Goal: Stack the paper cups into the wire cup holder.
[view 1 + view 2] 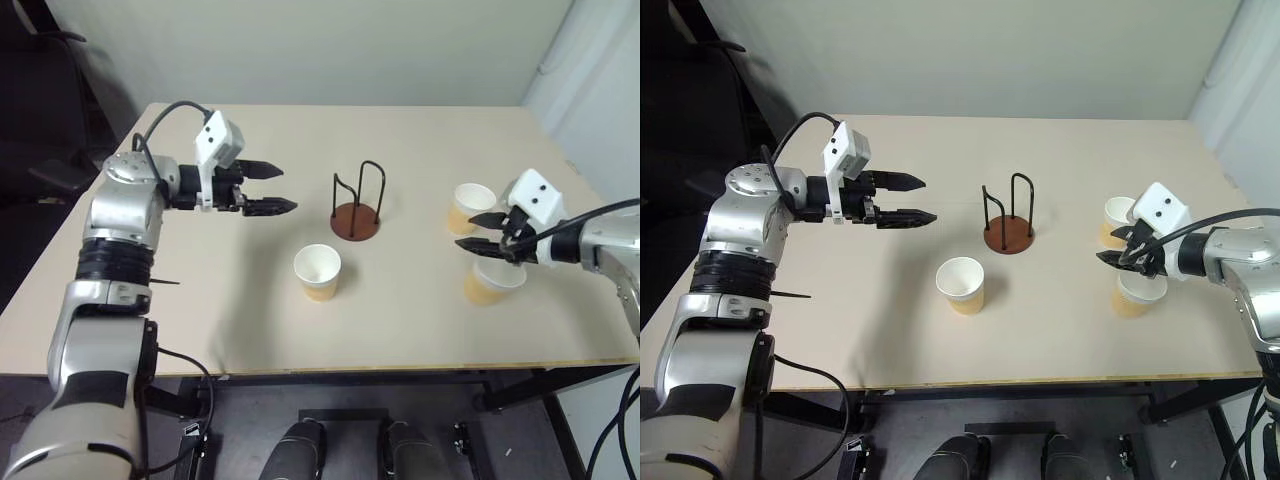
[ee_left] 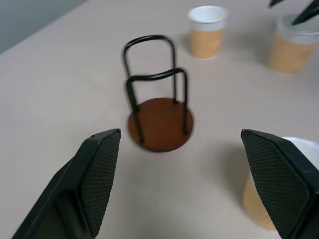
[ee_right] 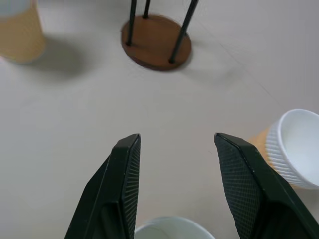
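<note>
The wire cup holder (image 1: 357, 207), black loops on a reddish-brown disc, stands empty mid-table. One paper cup (image 1: 318, 272) sits upright in front of it. Two more paper cups stand at the right, one farther back (image 1: 471, 207) and one nearer (image 1: 490, 282). My left gripper (image 1: 289, 189) hovers open left of the holder, pointing at it, which sits between its fingers (image 2: 99, 174) in the left wrist view. My right gripper (image 1: 465, 232) hangs open between and just above the two right cups, holding nothing. The near cup's rim (image 3: 169, 227) lies under its fingers (image 3: 124, 179).
The tan table (image 1: 200, 320) has bare room at the left and front. Its front edge runs a little in front of the near cups. A dark chair (image 1: 60, 150) stands off the table's left side, and a pale wall lies behind.
</note>
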Tool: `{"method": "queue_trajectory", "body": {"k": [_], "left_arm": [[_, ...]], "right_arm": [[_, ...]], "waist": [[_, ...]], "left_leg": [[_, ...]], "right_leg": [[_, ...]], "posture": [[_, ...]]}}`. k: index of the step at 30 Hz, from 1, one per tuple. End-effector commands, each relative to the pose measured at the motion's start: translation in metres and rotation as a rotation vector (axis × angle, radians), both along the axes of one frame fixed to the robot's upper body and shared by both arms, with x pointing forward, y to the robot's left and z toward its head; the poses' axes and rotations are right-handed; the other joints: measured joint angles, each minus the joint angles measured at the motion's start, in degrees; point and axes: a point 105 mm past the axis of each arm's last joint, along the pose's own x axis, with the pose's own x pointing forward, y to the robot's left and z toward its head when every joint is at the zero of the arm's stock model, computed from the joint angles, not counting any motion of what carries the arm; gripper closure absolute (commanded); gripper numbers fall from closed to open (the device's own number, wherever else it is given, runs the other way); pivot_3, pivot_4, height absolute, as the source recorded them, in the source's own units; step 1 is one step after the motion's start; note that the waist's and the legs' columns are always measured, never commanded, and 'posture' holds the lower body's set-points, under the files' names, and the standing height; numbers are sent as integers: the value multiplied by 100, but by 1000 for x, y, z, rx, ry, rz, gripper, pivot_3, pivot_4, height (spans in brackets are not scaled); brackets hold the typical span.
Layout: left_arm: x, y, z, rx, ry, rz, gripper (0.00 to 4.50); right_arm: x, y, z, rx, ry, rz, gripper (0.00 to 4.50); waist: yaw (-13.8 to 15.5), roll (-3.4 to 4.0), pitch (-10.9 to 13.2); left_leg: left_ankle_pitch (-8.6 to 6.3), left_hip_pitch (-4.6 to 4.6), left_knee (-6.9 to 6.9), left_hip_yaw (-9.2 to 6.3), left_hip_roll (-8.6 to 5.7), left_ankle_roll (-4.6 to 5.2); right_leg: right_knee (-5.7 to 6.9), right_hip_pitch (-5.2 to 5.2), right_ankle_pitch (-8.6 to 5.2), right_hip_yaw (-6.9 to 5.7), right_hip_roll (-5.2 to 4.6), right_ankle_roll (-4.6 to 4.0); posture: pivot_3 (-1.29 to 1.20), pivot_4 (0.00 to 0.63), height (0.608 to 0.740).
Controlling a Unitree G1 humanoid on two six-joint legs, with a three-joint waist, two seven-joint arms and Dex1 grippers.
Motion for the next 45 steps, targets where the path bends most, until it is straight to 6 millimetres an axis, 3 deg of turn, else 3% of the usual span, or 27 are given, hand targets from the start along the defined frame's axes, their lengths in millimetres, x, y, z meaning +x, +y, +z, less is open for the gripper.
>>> {"method": "queue_trajectory", "body": {"k": [1,5,9,15,22,26,35,45], "left_arm": [[1,-2,23,51,-83,-36,371],[5,-9,28,69,-107,-59,371],[3,7,26,90,-107,-41,371],[-3,34,28,89,-125,37,371],[-16,42,27,90,-123,69,371],[-22,48,28,94,-123,91,371],[-23,46,28,83,-131,107,371],[-22,43,30,78,-139,99,371]], "right_arm": [[0,-1,27,45,-83,-37,2168],[4,-7,28,71,-52,-92,2168],[11,10,21,94,-27,-72,2168],[38,40,17,87,-82,-12,2168],[74,61,11,81,-135,-4,2168],[85,70,7,79,-149,5,2168],[102,76,7,83,-192,-34,2168],[112,97,10,123,-200,-22,2168]], "waist": [[-8,0,0],[-14,0,0],[-47,0,0],[-124,1,0],[-79,1,0],[-70,1,0],[-81,1,0],[-92,1,0]], "left_leg": [[0,2,0,0,0,0],[2,2,0,1,-2,3],[2,0,-2,1,-1,4],[4,0,-7,1,0,9],[6,-7,-7,-1,0,13],[3,-9,-10,-2,0,9],[3,-7,-17,-8,0,-8],[2,-8,-21,-11,1,-15]], "right_leg": [[1,0,0,2,0,0],[-2,2,1,5,-2,3],[-1,-2,-1,5,0,6],[0,-10,10,7,3,27],[3,-17,0,-2,-1,-1],[6,-23,5,-4,-2,-11],[13,-30,7,-5,-1,-29],[13,-36,10,-6,0,-38]], "posture": [[0,150,740],[0,150,740],[0,150,740],[0,150,740],[0,150,740],[0,150,740],[0,150,740],[0,150,740]]}}
